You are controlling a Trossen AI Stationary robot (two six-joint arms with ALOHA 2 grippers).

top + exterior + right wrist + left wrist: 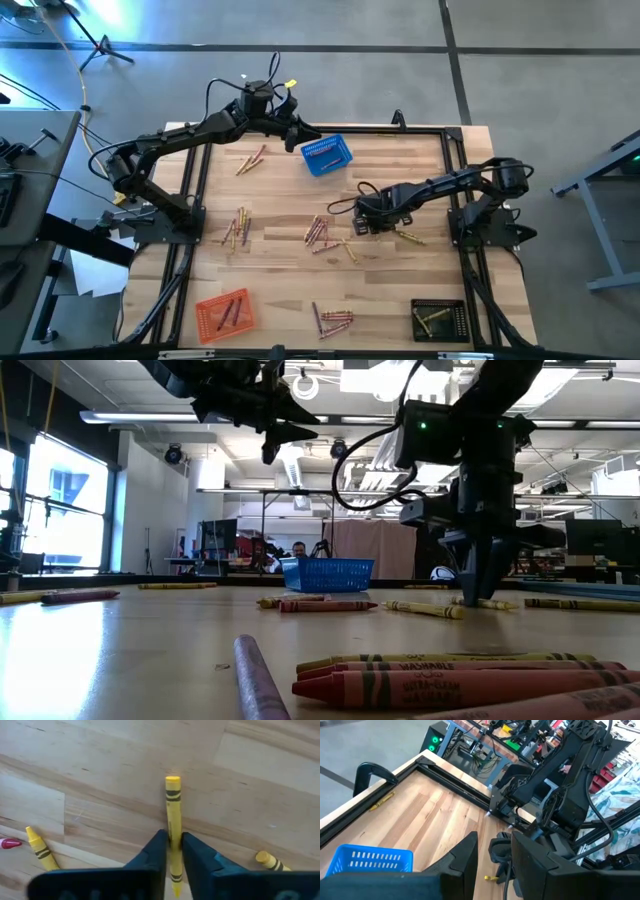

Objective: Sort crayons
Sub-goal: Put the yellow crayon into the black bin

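Crayons lie scattered on the wooden table [280,270] in loose clusters [320,232], [237,228], [250,160], [335,318]. My right gripper [368,222] points down at the table's middle right, shut on a yellow crayon [172,805]. Another yellow crayon [39,847] and a third [269,860] lie flat to either side. My left gripper [300,130] hangs open and empty high over the far edge, beside the blue basket [325,155]. My right gripper pinches the yellow crayon between its two fingers, on the shaft [173,827] past the middle toward the pointed end. The fingers [490,585] come from above, pointing down, and lie across the crayon. The crayon lies flat on the wood.
An orange basket [222,310] holding a few crayons stands at the near left. A black basket [438,320] with yellow crayons stands at the near right. A black frame [455,180] runs along the table's edges, and each arm's base is clamped at its side.
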